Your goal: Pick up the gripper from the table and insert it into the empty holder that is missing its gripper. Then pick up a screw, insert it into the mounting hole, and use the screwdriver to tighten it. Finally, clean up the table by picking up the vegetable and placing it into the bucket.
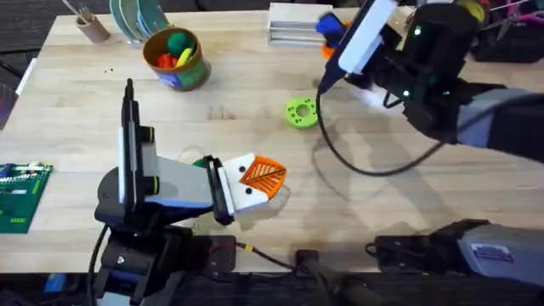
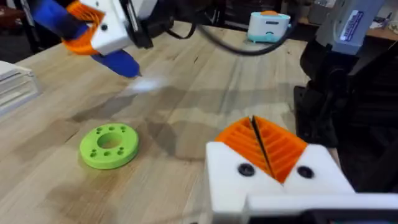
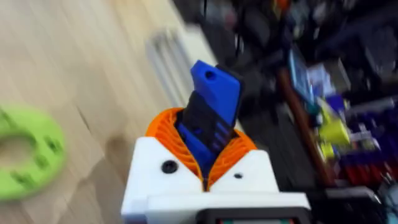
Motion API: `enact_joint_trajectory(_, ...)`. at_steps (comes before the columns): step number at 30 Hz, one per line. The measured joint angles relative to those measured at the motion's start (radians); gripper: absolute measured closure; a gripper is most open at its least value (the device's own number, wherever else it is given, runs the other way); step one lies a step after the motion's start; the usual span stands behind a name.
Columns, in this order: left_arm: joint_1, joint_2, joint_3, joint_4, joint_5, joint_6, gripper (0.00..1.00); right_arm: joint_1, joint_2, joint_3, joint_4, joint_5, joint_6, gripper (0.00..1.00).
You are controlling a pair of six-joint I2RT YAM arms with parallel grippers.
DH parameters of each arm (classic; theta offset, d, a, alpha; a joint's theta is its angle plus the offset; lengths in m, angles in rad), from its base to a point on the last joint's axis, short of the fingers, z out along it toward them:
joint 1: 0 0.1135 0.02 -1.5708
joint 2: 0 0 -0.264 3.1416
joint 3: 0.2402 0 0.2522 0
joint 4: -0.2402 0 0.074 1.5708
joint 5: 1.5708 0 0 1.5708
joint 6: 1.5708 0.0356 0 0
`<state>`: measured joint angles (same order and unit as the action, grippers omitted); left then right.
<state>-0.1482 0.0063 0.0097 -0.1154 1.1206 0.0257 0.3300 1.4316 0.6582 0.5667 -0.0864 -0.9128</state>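
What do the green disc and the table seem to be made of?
The green disc looks like matte plastic, probably 3D-printed: uniform lime colour, clean round holes. The table looks like light wood or wood laminate, smooth finish: grain lines and plank seams are visible.

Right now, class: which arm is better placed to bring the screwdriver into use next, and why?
Right. The right gripper is already clamped on the blue screwdriver, raised above the table's far right. The left gripper is shut on nothing, low over the table near the front.
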Motion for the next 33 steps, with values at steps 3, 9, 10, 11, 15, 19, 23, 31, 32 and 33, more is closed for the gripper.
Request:
enact_joint_trajectory(3, 0.000, 0.000, 0.000, 0.000, 0.000, 0.000, 0.996, -0.049, 0.065, 0.013, -0.048, 0.026, -0.103, 0.973)
enact_joint_trajectory(9, 0.000, 0.000, 0.000, 0.000, 0.000, 0.000, 0.996, -0.067, 0.177, 0.071, -0.074, 0.038, -0.271, 0.973)
enact_joint_trajectory(10, 0.000, 0.000, 0.000, 0.000, 0.000, 0.000, 0.996, -0.067, 0.191, 0.078, -0.074, 0.038, -0.289, 0.973)
enact_joint_trajectory(11, 0.000, 0.000, 0.000, 0.000, 0.000, 0.000, 0.996, -0.067, 0.206, 0.084, -0.073, 0.038, -0.303, 0.973)
enact_joint_trajectory(15, 0.000, 0.000, 0.000, 0.000, 0.000, 0.000, 0.996, -0.067, 0.262, 0.092, -0.072, 0.038, -0.339, 0.973)
enact_joint_trajectory(19, 0.000, 0.000, 0.000, 0.000, 0.000, 0.000, 0.996, -0.067, 0.308, 0.098, -0.065, 0.042, -0.370, 0.973)
enact_joint_trajectory(23, 0.000, 0.000, 0.000, 0.000, 0.000, 0.000, 0.996, -0.067, 0.341, 0.109, -0.066, 0.042, -0.386, 0.973)
enact_joint_trajectory(31, 0.000, 0.000, 0.000, 0.000, 0.000, 0.000, 0.996, -0.068, 0.346, 0.134, -0.122, 0.042, -0.393, 0.189)
enact_joint_trajectory(32, 0.000, 0.000, 0.000, 0.000, 0.000, 0.000, 0.996, -0.070, 0.341, 0.144, -0.124, 0.042, -0.394, 0.059)
enact_joint_trajectory(33, 0.000, 0.000, 0.000, 0.000, 0.000, 0.000, 0.996, -0.071, 0.337, 0.150, -0.137, 0.041, -0.392, 0.024)
